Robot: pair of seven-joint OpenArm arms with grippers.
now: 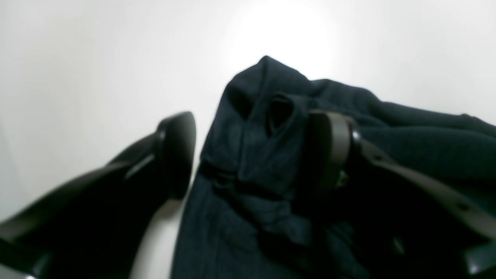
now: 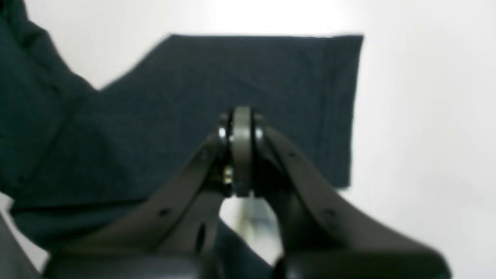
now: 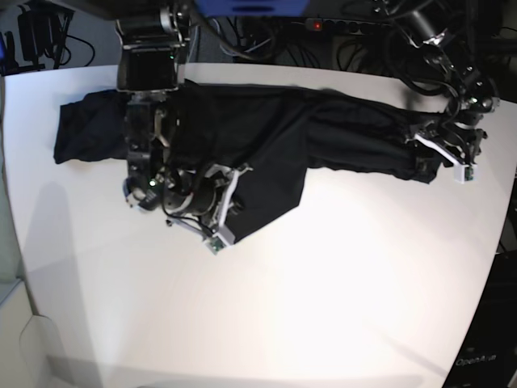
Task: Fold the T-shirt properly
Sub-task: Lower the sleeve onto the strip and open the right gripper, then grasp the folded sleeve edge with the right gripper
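Base view: the thin charcoal-black long-sleeved T-shirt (image 3: 266,145) is lying mostly spread on the white counter (image 3: 339,275), sleeves at three and nine o'clock, folding barely begun; the right end effector (image 2: 242,155) is being pressed closed and empty, the left end effector (image 1: 252,155) is part open around a cuff.

1. The right wrist view is blurred, so the T-shirt (image 1: 271,162) shows no sharp weave or seams there.
2. In the base view the right arm covers part of the T-shirt at 9 o'clock.
3. The left wrist view cuts off the T-shirt toward 3 and 6 o'clock.
4. The left gripper (image 3: 449,155) is visible in the base view.
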